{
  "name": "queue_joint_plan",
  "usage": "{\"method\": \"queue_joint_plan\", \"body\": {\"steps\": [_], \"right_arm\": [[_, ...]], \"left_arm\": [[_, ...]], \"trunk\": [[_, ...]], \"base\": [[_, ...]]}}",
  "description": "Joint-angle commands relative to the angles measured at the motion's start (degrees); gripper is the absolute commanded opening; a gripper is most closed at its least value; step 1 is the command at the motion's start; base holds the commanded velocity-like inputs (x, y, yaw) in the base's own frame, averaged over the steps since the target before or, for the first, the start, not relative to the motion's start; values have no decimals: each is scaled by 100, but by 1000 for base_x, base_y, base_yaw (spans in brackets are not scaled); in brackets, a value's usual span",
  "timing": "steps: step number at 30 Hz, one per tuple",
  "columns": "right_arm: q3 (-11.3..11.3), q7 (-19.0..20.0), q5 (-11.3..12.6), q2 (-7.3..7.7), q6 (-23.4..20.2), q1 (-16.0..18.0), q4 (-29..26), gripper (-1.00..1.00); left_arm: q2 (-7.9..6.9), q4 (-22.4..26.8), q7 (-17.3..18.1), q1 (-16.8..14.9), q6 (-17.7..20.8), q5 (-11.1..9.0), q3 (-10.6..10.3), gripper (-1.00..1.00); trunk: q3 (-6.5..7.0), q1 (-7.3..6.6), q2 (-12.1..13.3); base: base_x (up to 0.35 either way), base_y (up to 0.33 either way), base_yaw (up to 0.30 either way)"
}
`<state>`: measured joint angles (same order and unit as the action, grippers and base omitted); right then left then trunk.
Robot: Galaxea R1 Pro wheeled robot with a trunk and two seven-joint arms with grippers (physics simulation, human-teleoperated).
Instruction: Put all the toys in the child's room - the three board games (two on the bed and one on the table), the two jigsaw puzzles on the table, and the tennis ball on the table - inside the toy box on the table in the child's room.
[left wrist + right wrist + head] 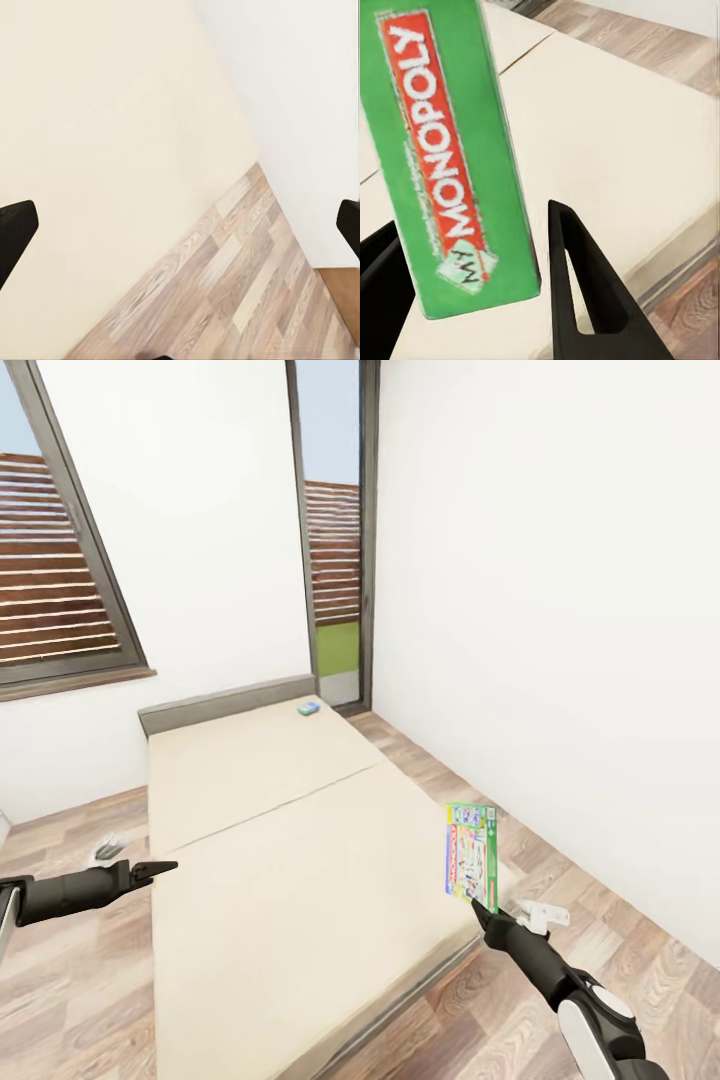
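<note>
My right gripper (484, 908) pinches the green game box (471, 854) upright above the bed's (280, 860) near right corner; my left gripper (160, 869), spread. Small blue box (308, 709) at headboard.

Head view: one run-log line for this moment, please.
right claw: holds Monopoly box upright | left claw: open | small blue box: on bed

Bright, even, near-shadowless render light, daylight at the windows (60, 560); wrist views slightly soft, tilted perspective
</note>
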<state>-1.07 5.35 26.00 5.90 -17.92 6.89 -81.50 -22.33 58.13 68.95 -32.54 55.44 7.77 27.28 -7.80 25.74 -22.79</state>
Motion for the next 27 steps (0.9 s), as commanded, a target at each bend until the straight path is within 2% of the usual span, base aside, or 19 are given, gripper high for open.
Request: {"method": "queue_joint_plan", "body": {"steps": [1,14,21,27], "right_arm": [[-11,19,39,-2,-36,6,-6,-100],[-24,19,99,-6,-36,6,36,-100],[-202,19,180,3,-36,6,70,-100],[-237,20,240,6,-36,6,115,-100]], "left_arm": [[2,5,58,-6,46,59,14,100],[8,5,58,-6,38,58,14,100],[5,5,58,-6,29,58,14,100],[7,5,58,-6,29,58,14,100]], "trunk": [[-4,4,-12],[100,4,-12],[157,4,-12],[205,4,-12]], "base": [[0,0,-192],[2,-13,-192],[98,-124,-193],[36,-46,-193]]}}
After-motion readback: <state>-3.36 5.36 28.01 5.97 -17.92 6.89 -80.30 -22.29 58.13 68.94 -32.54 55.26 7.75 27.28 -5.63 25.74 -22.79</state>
